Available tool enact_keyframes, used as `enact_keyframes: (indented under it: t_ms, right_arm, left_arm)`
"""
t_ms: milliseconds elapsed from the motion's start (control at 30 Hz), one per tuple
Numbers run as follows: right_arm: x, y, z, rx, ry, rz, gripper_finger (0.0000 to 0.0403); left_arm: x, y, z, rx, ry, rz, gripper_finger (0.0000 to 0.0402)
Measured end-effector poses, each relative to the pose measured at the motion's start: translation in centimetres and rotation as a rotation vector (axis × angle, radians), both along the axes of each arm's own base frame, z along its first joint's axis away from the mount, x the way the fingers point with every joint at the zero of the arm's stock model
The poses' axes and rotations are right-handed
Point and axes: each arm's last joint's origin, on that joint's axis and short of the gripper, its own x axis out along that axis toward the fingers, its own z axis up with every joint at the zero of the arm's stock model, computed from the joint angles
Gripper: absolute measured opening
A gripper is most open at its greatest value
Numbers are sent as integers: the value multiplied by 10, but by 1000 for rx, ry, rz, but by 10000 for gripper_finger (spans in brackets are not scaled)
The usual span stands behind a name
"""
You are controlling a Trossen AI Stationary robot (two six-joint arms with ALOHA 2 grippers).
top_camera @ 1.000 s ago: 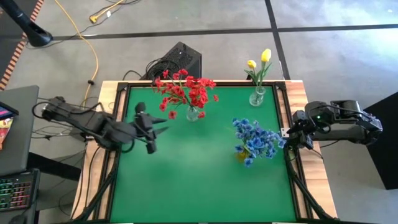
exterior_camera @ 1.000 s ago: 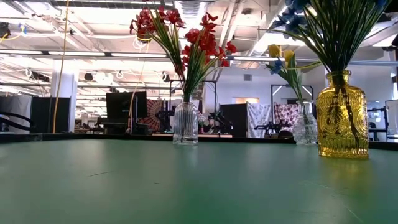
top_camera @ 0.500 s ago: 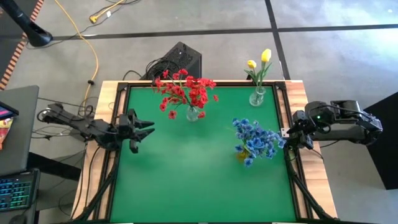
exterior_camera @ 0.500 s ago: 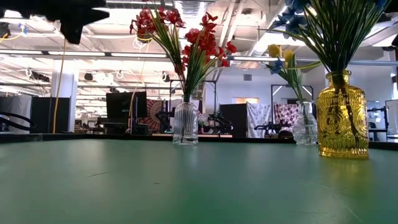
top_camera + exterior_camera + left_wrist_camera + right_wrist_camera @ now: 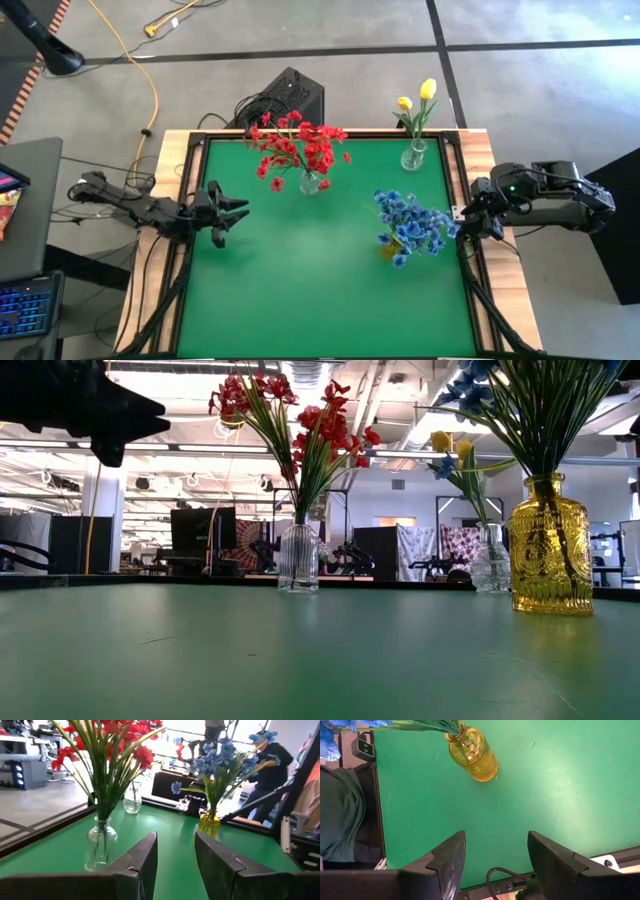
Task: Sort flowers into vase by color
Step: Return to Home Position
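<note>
Red flowers (image 5: 298, 148) stand with their stems in a clear ribbed vase (image 5: 298, 558) at the table's far middle. The blue flowers (image 5: 412, 225) fill an amber vase (image 5: 472, 754) toward the right. Yellow flowers (image 5: 420, 98) stand in a clear vase (image 5: 414, 156) at the far right corner. My left gripper (image 5: 225, 212) hovers level over the table's left edge, open and with nothing in it (image 5: 175, 855); it points across toward the vases. My right gripper (image 5: 462, 215) waits at the right edge, open with nothing between its fingers (image 5: 497, 852), tipped down at the green mat.
A dark raised frame (image 5: 190, 150) borders the green mat (image 5: 320, 290). Behind the far edge sit a black box (image 5: 290, 95) and a yellow cable (image 5: 150, 90). A keyboard (image 5: 25, 310) lies on a side desk at the left.
My left gripper has drawn back from over the mat toward the table's left edge and come down, tipping to level; in the low view it has sunk into the picture's top left. Its fingers stay apart as before. The flowers and vases have not moved.
</note>
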Motion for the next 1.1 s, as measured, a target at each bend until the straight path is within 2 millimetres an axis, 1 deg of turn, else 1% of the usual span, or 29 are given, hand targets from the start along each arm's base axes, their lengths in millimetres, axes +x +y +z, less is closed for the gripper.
enact_keyframes:
  t_ms: [200, 400, 500, 633, 700, 1100]
  right_arm:
    - [0, 0, 0, 0, 0, 0, 239]
    - [0, 0, 0, 0, 0, 0, 239]
    - [0, 0, 0, 0, 0, 0, 239]
    - [0, 0, 0, 0, 0, 0, 239]
    - [0, 0, 0, 0, 0, 0, 239]
    - [0, 0, 0, 0, 0, 0, 239]
  left_arm:
    - [1, 3, -1, 57, 22, 26, 119]
    - [2, 3, -4, 77, 37, -2, 119]
    - [2, 3, -14, 62, 44, 1, 119]
    - [3, 3, -31, 43, 34, -9, 119]
    - [3, 2, -36, 38, 27, -9, 119]
    - [2, 3, -28, 92, -1, -8, 119]
